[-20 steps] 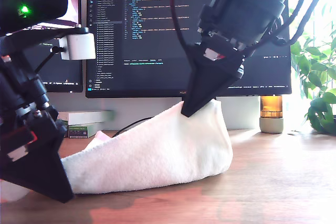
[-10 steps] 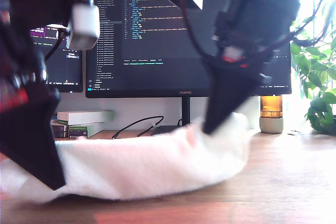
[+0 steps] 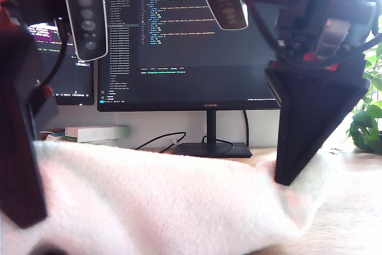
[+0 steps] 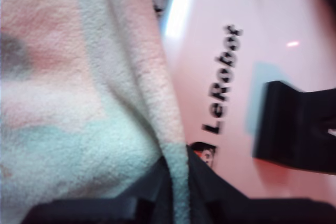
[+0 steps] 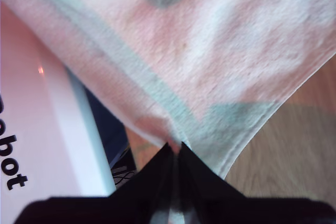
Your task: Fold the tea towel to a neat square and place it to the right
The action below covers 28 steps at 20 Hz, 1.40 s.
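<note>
Both jaws are closed on the tea towel point(image 3: 167, 198), my first gripper point(image 4: 176, 182) and my second gripper point(image 5: 176, 150) each pinching an edge. I should keep the cloth tight between them and lay it flat.

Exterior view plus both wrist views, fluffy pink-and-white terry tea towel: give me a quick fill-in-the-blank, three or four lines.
1. My first gripper and my second gripper are each shut on the ____.
2. Behind the fluffy pink-and-white terry tea towel stands a black monitor whose screen shows ____.
3. The pink sheet in the first wrist view carries the printed word ____.

Missing words: tea towel; code; LeRobot
</note>
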Motion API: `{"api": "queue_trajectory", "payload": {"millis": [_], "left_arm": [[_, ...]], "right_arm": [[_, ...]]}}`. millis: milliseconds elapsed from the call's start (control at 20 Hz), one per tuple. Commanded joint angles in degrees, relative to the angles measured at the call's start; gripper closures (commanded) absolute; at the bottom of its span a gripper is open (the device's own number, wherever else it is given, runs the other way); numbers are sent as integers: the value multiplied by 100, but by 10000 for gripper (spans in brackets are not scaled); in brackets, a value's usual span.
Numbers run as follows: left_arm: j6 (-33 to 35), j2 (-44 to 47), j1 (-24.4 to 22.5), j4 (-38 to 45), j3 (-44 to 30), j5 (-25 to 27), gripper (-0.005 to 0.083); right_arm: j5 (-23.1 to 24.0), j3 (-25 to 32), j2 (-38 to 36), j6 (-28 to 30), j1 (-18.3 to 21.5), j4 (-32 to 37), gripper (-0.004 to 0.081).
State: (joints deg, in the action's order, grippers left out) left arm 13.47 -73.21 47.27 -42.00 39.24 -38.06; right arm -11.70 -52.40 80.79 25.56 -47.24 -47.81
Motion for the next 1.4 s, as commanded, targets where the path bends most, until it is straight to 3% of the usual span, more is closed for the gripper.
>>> {"api": "queue_trajectory", "payload": {"millis": [0,200,450,800,1350], "left_arm": [[74,20,15,15,44,39,794],[70,20,-120,20,66,793,794],[74,20,-448,-9,122,1572,794],[114,20,-789,-2,173,1891,794],[525,13,-1438,614,249,2382,794]], "right_arm": [[-15,13,-13,35,7,240,783],[-9,13,-4,-9,7,1143,783],[105,11,125,-7,63,1676,783],[179,-94,625,39,308,2280,783],[162,-1029,1888,192,507,2479,783]]}}
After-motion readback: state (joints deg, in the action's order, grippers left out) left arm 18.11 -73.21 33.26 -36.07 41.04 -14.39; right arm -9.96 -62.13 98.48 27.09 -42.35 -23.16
